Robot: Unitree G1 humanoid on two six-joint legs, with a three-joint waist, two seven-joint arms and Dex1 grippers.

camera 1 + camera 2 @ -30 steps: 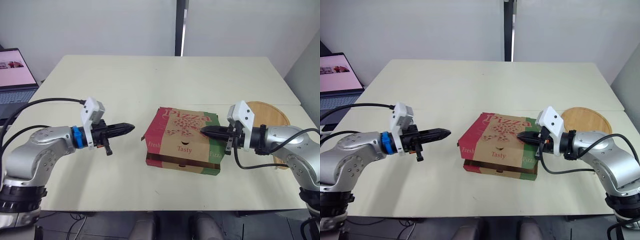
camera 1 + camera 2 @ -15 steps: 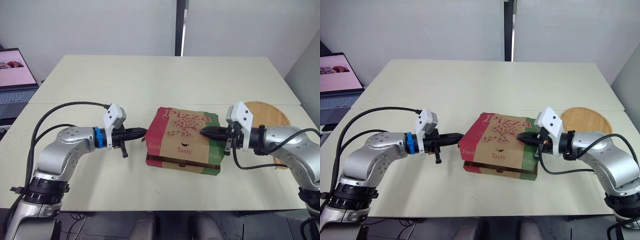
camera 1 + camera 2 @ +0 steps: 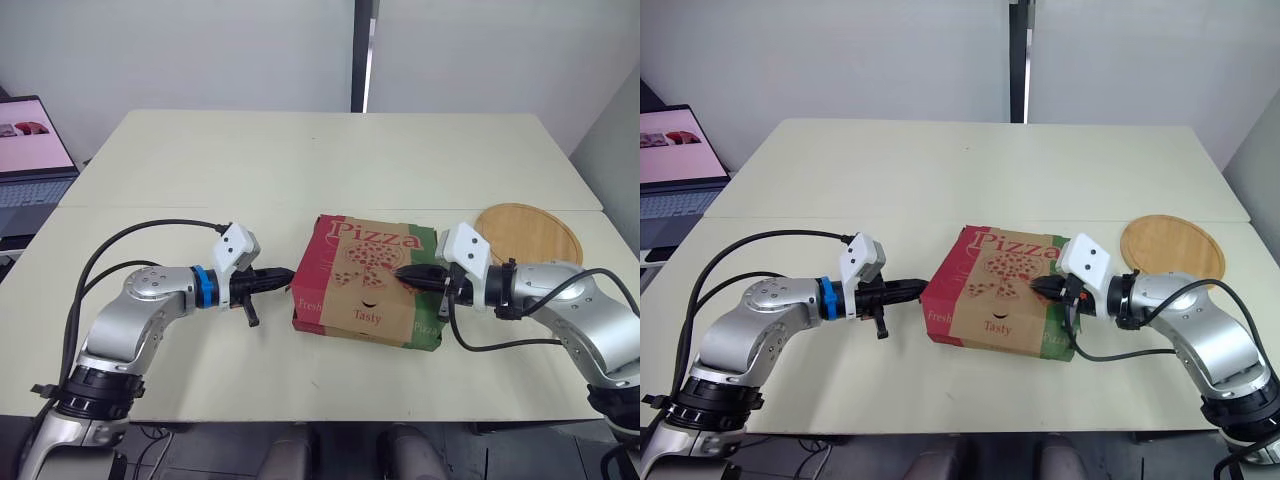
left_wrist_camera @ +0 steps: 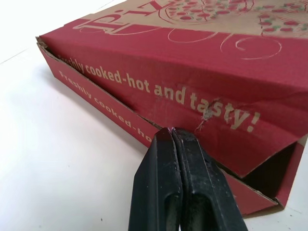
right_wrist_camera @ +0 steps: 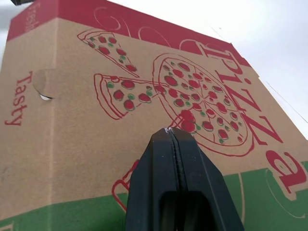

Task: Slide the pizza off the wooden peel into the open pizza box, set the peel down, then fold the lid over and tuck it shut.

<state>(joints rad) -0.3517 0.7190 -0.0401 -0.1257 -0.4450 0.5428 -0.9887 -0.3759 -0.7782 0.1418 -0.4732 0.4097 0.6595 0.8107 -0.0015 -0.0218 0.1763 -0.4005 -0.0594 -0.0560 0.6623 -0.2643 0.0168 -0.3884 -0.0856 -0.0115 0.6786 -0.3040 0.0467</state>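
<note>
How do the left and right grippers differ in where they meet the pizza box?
The left gripper points at the pizza box's red side flap, which flares out untucked; the right gripper sits over the lid's printed top. The left gripper comes in low beside the box; the right gripper is higher, above it. Both are shut.

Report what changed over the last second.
The left gripper swung in from over the open table to the pizza box, and its shut tip is now at the red side flap. The right gripper, also shut, stayed on the lid, pressing it slightly lower. The box, the wooden peel on the table beside it and the laptop kept their places.
</note>
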